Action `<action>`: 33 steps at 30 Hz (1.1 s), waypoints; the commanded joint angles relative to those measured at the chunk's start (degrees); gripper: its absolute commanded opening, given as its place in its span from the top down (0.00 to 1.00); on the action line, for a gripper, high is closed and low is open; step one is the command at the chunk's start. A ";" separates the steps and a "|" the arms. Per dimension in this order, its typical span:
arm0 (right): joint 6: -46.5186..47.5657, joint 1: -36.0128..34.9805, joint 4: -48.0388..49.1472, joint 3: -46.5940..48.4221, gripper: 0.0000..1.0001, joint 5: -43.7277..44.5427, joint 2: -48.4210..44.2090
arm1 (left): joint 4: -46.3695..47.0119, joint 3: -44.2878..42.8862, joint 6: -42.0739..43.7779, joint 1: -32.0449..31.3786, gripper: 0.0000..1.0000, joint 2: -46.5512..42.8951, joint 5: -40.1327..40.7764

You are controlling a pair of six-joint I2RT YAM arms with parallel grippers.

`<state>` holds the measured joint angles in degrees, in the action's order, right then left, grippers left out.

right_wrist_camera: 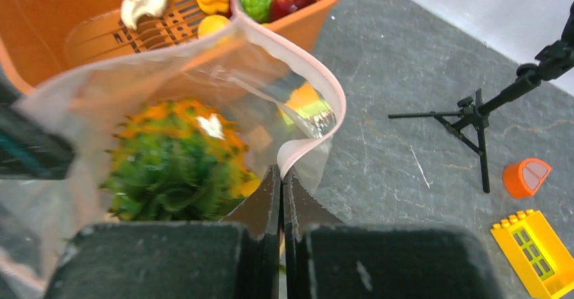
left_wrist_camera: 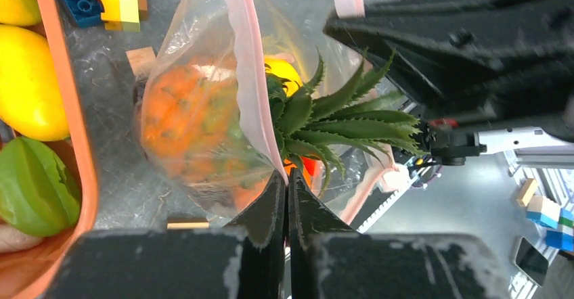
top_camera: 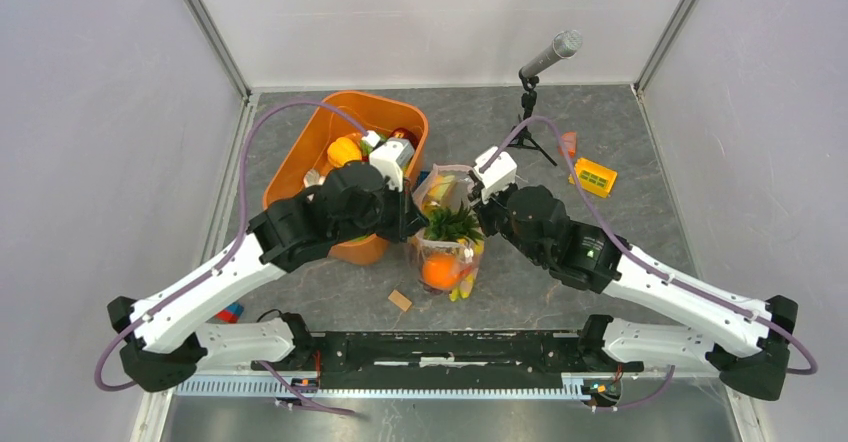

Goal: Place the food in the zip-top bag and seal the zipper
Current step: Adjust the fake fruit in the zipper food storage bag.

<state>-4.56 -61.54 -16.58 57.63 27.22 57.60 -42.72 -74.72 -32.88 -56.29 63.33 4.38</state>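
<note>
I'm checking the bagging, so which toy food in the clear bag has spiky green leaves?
The pineapple: orange body topped by a spiky green crown, at the mouth of the zip-top bag. The yellow piece beside it is smooth and leafless.

zip-top bag: clear; mouth open | pineapple: orange; inside, leafy crown at mouth | zipper: pink; unsealed

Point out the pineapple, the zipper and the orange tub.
pineapple point(left_wrist_camera: 301, 113): left wrist view, on its green crown leaves.
zipper point(left_wrist_camera: 249, 82): left wrist view, middle of the pink strip.
orange tub point(top_camera: 297, 154): top external view, on its left wall.
</note>
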 commanded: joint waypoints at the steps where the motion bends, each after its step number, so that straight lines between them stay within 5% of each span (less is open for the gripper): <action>1: 1.17 4.94 5.02 -0.04 1.00 -5.92 -0.20 | 7.55 3.35 -4.25 -0.56 0.98 -6.15 1.57; 4: 2.96 7.64 5.19 1.01 1.00 -7.34 1.06 | 9.48 5.66 -4.74 -0.62 0.95 -6.55 -1.54; 10: 10.73 9.09 5.89 3.96 1.00 -16.23 2.11 | 7.58 2.91 2.82 -0.66 0.21 -8.44 6.56; 12: 13.23 9.71 4.85 4.54 1.00 -17.39 2.49 | 5.62 0.44 6.88 -0.50 0.09 -8.05 11.19; 15: 15.00 10.83 4.79 4.35 1.00 -17.64 2.41 | 4.23 -3.83 14.38 0.26 0.06 -6.32 12.12; 22: 17.63 13.31 7.07 2.23 1.00 -20.96 1.75 | 5.43 -12.58 32.44 0.79 0.13 3.28 -1.62; 26: 16.59 14.76 8.56 1.42 1.00 -22.34 1.20 | 8.80 -13.18 39.68 0.75 0.29 7.40 -12.89; 33: 13.66 17.49 10.86 0.03 1.00 -25.91 -0.31 | 9.35 -10.74 44.48 0.75 0.42 13.29 -14.09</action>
<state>10.85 -45.52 -11.97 57.87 3.44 59.55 -35.07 -85.80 5.26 -55.61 74.83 -6.11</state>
